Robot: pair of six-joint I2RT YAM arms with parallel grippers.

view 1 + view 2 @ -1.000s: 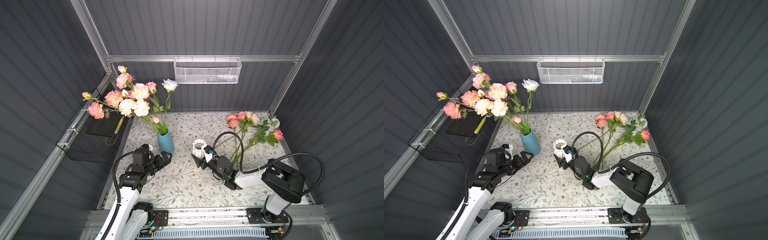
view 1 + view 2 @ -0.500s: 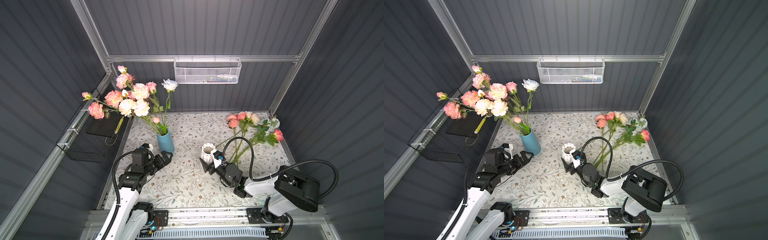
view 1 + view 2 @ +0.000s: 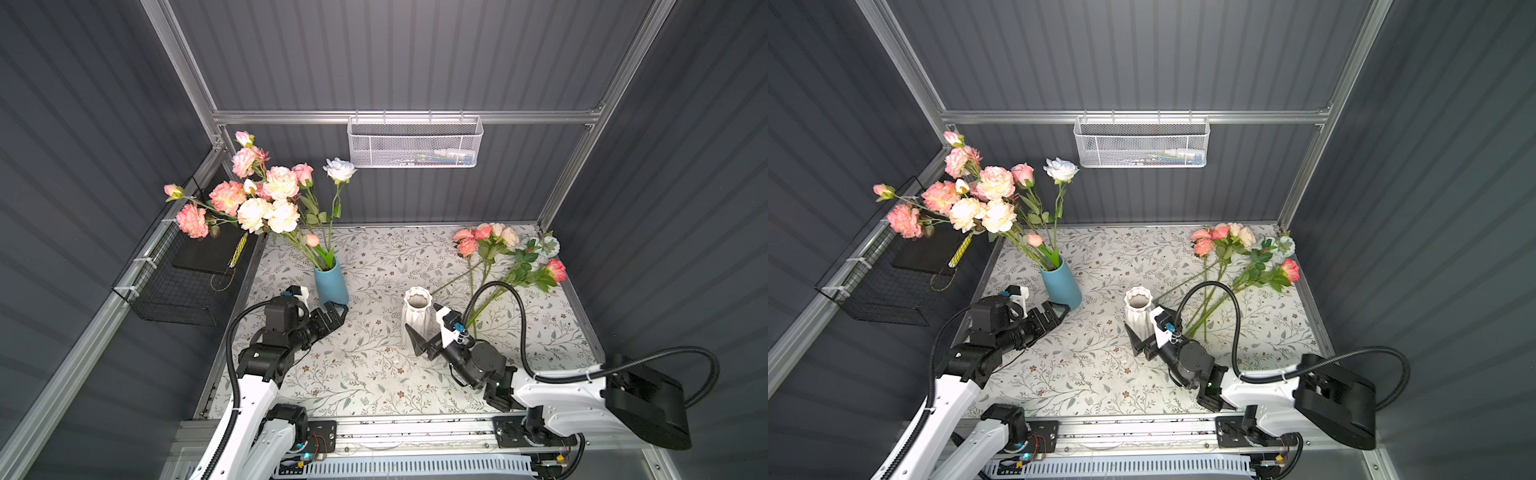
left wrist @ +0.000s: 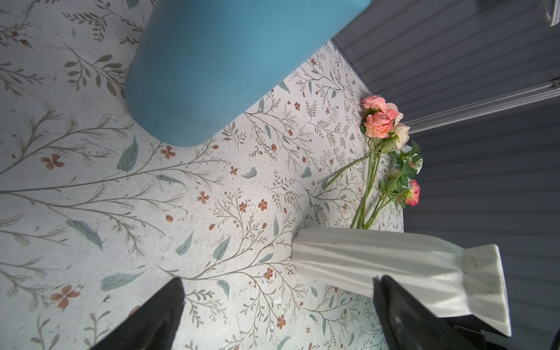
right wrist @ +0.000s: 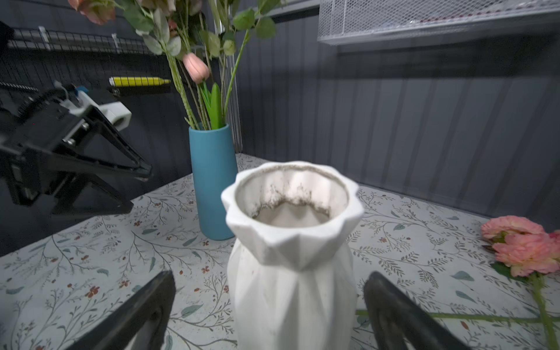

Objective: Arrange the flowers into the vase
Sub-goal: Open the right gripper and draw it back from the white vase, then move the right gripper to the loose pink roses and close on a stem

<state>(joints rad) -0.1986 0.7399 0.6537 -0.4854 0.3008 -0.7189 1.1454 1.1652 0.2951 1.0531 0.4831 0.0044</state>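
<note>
White vase (image 3: 417, 322) between spread right jaws; flowers (image 3: 467, 246) behind.

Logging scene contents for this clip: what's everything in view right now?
Tablecloth: one, pale floral print, under both vases.
Blue vase: one, blue, left rear, upright.
Bunch: many blooms, pink, peach, cream, white, in blue vase.
White vase: one, white, centre, upright, empty.
Loose flowers: several, pink, cream, pale blue, lying right rear.
Mesh basket: one, white, back rail.
Wire basket: one, black, left wall.
Pen: one, yellow, in wire basket.
Left gripper: open, by blue vase's base.
Right gripper: open, jaws flanking white vase, apart from it.
</note>
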